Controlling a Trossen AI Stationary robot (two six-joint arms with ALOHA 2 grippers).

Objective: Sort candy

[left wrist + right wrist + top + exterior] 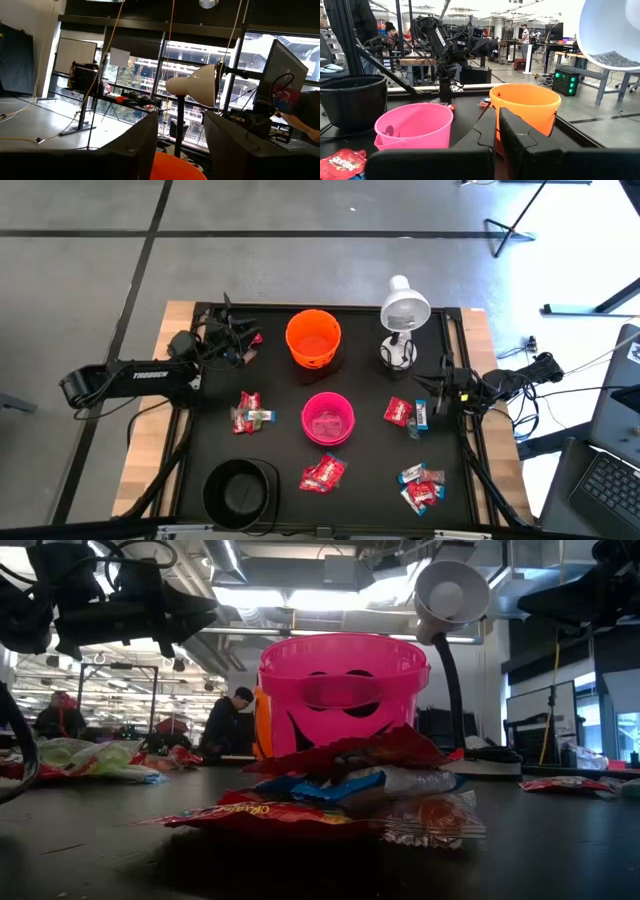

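Candy lies in several small heaps on the black mat: left of the pink bowl (248, 412), in front of it (323, 473), right of it (405, 413) and at the near right (421, 487). The low view has the front heap (340, 795) close up. My left gripper (245, 340) (181, 117) hangs open above the mat's far left, next to the orange bowl (313, 338), with nothing between its fingers. A small red candy (257, 338) lies on the mat below it. My right gripper (440, 385) (497, 130) is shut and empty at the mat's right edge, pointing level at the bowls.
The pink bowl (328, 418) stands mid-mat, and a black bowl (240, 492) stands at the near left. A white desk lamp (403, 315) stands at the far right beside the orange bowl. People sit at desks (232, 720) in the room beyond the table.
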